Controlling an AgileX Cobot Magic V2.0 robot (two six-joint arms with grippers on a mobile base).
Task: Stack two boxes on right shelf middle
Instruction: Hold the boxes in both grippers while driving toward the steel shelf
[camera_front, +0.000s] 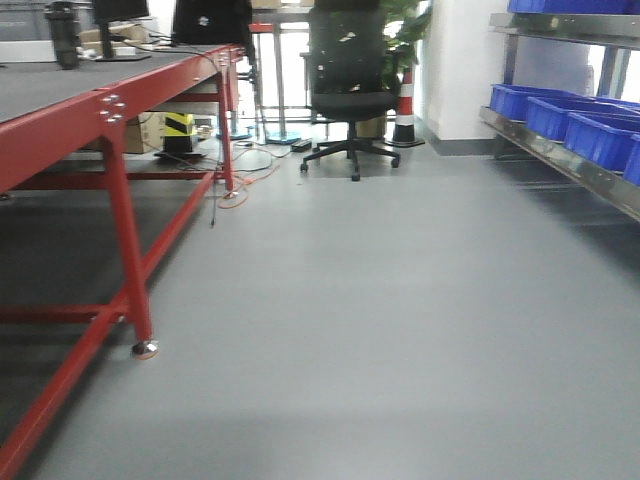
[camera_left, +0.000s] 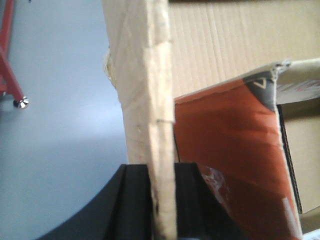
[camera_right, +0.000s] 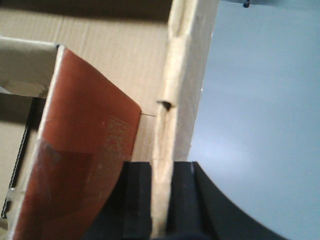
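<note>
Clamping a plain cardboard carton (camera_left: 140, 75) by two side walls, the left gripper (camera_left: 162, 200) and right gripper (camera_right: 161, 200) each pinch a wall edge tightly, with grey floor (camera_left: 60, 100) beyond. A red-orange printed carton (camera_left: 225, 150) lies inside it, while the steel shelf (camera_front: 560, 165), bearing blue bins (camera_front: 555, 115), stands to the right.

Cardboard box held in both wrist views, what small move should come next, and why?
Probably turn the base a little to the right, keeping both tools shut. The left tool and right tool each pinch a wall of the box over bare floor, while the shelf sits at the front view's right edge, off to the side rather than ahead, with blue bins on it.
</note>
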